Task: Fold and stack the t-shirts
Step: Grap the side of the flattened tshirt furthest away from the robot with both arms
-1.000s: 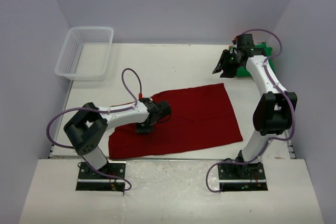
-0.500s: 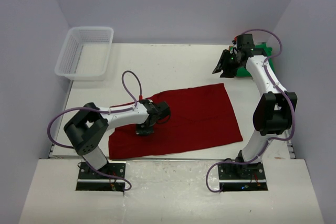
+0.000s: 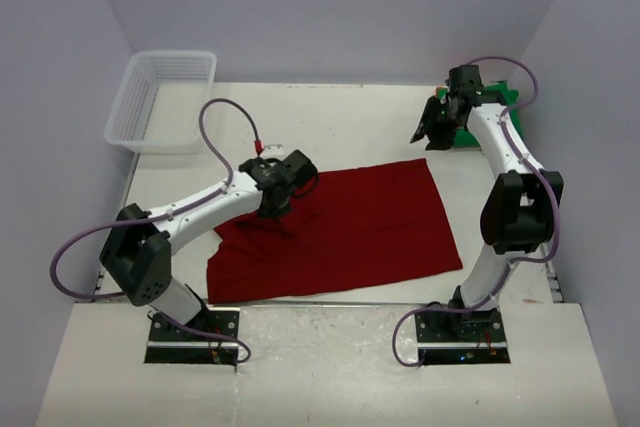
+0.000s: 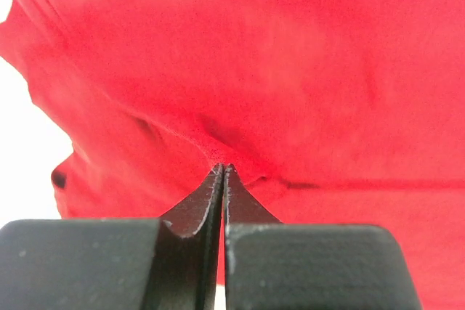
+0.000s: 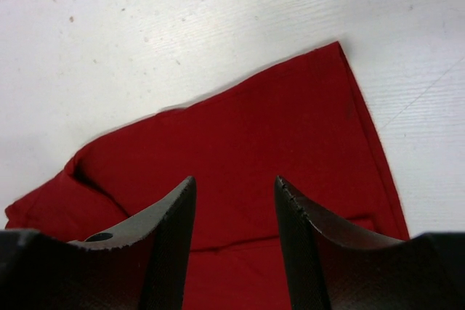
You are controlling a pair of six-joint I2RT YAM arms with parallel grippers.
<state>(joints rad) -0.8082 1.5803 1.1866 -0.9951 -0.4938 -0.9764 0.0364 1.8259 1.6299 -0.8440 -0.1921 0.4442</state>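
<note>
Cloth is bunching between my left fingers (image 4: 221,172), which are pressed together on a pinch of the dark red shirt (image 3: 370,227) near its far left edge. That shirt is lying spread over the middle of the surface (image 3: 330,127), long axis running left to right, most of it stretching rightward from the pinch. My right fingers (image 3: 430,130) are hovering apart and empty past its far right corner, beside the green shirt (image 3: 512,99), so I am counting on the left arm to carry the fold.
</note>
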